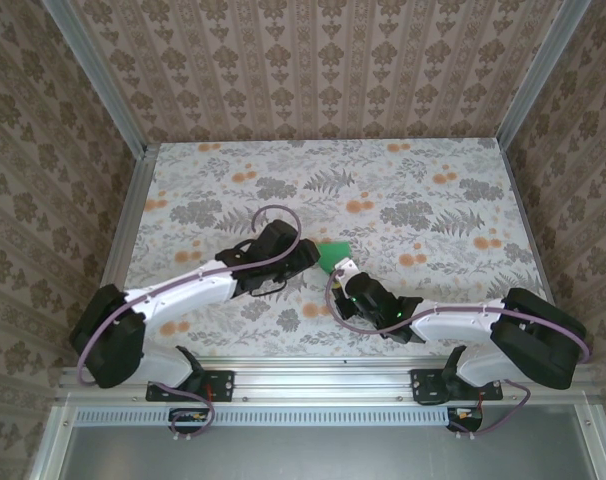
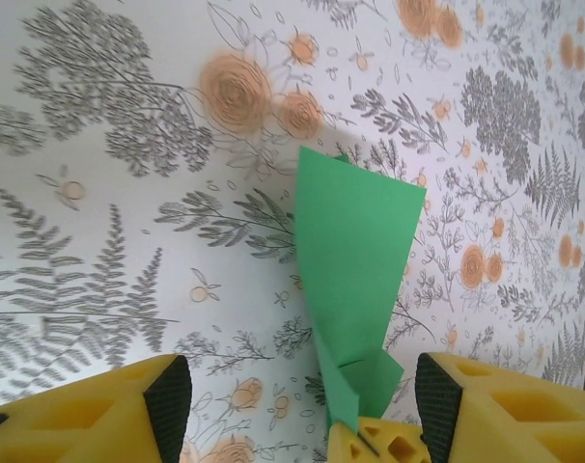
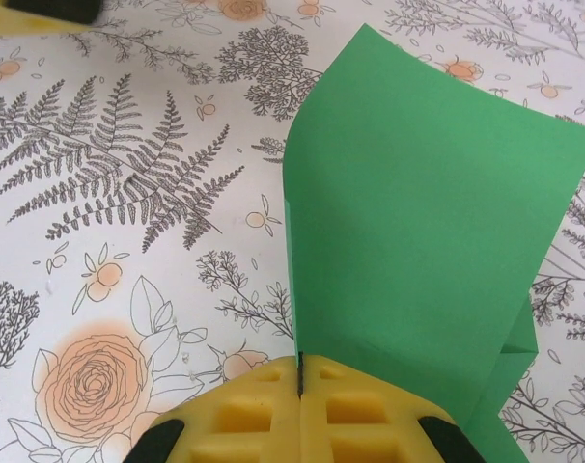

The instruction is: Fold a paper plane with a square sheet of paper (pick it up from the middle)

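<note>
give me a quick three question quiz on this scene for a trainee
1. True or false: the right gripper is shut on the green paper.
2. The left gripper is: A open, B shut on the paper, C shut on nothing.
3. Fill in: the table is printed with ferns and orange ____.
Key: 1 true; 2 A; 3 flowers.

Bright, even diffuse light, faint soft shadows, green paper (image 3: 418, 222) sharp, wrist-view edges slightly soft.
</note>
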Robot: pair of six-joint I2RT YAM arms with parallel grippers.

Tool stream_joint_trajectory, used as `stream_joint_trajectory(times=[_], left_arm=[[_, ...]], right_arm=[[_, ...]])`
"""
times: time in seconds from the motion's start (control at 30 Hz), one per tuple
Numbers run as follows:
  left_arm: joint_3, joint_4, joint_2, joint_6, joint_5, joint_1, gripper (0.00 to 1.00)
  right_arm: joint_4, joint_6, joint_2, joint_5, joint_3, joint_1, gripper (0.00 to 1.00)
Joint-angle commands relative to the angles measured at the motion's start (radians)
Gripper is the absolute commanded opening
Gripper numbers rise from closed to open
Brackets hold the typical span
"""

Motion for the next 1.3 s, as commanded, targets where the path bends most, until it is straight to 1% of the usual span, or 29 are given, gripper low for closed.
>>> stream_joint_trajectory(times=[0.0, 0.07, 0.23, 0.33, 0.47, 0.6, 0.73, 0.8, 0.97, 1.17, 1.27], left_arm=[[-0.033, -0.067, -0.028, 0.014, -0.062, 0.009, 0.65], [-0.036, -0.059, -0.028, 0.024, -0.056, 0.009, 0.65], [-0.007, -0.03, 0.014, 0.062, -0.017, 0.003, 0.63], [0.022, -0.024, 0.055, 0.083, 0.012, -0.005, 0.62], [0.046, -0.004, 0.101, 0.097, 0.04, -0.021, 0.61], [0.063, 0.028, 0.145, 0.099, 0.072, -0.03, 0.6], [0.076, 0.06, 0.18, 0.09, 0.095, -0.026, 0.62], [0.084, 0.088, 0.2, 0.079, 0.117, -0.014, 0.64], [0.138, 0.129, 0.276, 0.065, 0.192, 0.013, 0.66], [0.213, 0.11, 0.379, 0.049, 0.25, 0.021, 0.65], [0.222, 0.088, 0.409, 0.036, 0.269, 0.024, 0.63]], right_arm=[[0.044, 0.061, 0.016, -0.046, -0.033, -0.027, 0.05], [0.056, 0.09, 0.027, -0.07, -0.042, -0.044, 0.05], [0.182, 0.195, 0.033, -0.146, -0.105, -0.094, 0.06], [0.252, 0.278, 0.063, -0.233, -0.137, -0.152, 0.06], [0.265, 0.355, 0.06, -0.368, -0.14, -0.223, 0.05], [0.304, 0.419, 0.057, -0.477, -0.149, -0.271, 0.04], [0.376, 0.451, 0.057, -0.553, -0.159, -0.289, 0.03], [0.379, 0.443, 0.061, -0.574, -0.152, -0.29, 0.03], [0.384, 0.413, 0.085, -0.586, -0.147, -0.289, 0.04], [0.388, 0.373, 0.116, -0.592, -0.141, -0.289, 0.05], [0.397, 0.357, 0.111, -0.581, -0.148, -0.289, 0.05]])
